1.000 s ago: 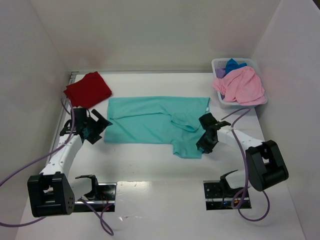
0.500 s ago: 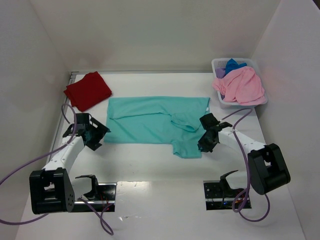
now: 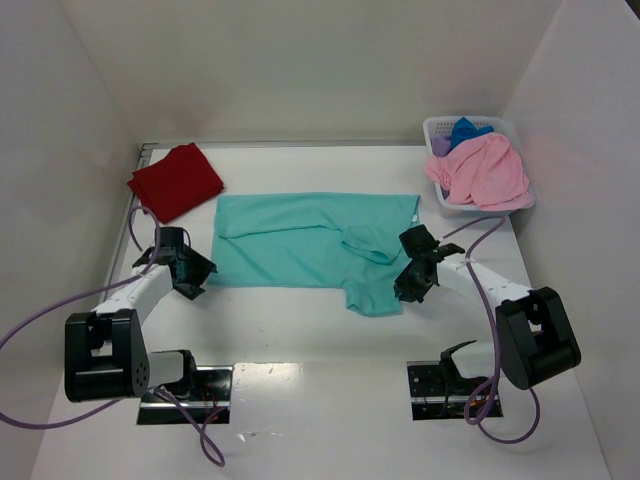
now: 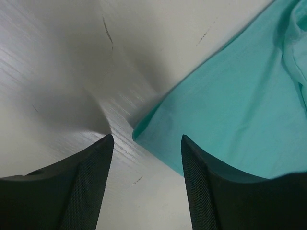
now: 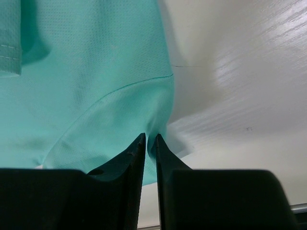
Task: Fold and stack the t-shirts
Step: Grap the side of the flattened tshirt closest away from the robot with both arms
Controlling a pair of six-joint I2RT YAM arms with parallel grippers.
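A teal t-shirt (image 3: 300,242) lies across the middle of the table, its far side folded over. My left gripper (image 3: 204,273) sits low at its near-left corner, open. That corner of the teal t-shirt (image 4: 139,133) lies on the table just ahead of the gap between the left gripper (image 4: 147,143) tips, untouched. My right gripper (image 3: 403,288) is at the shirt's near-right edge. In the right wrist view the right gripper (image 5: 149,140) is shut on a thin fold of the teal t-shirt (image 5: 91,81). A folded dark red t-shirt (image 3: 176,180) rests at the back left.
A white perforated basket (image 3: 437,127) stands at the back right, holding a pink t-shirt (image 3: 485,170), a blue one (image 3: 467,129) and a purple one (image 3: 440,146). White walls enclose the table on three sides. Purple cables trail from both arms.
My left gripper has dropped toward the shirt's near-left corner and its jaws have narrowed. The right jaws have closed onto the shirt's edge.
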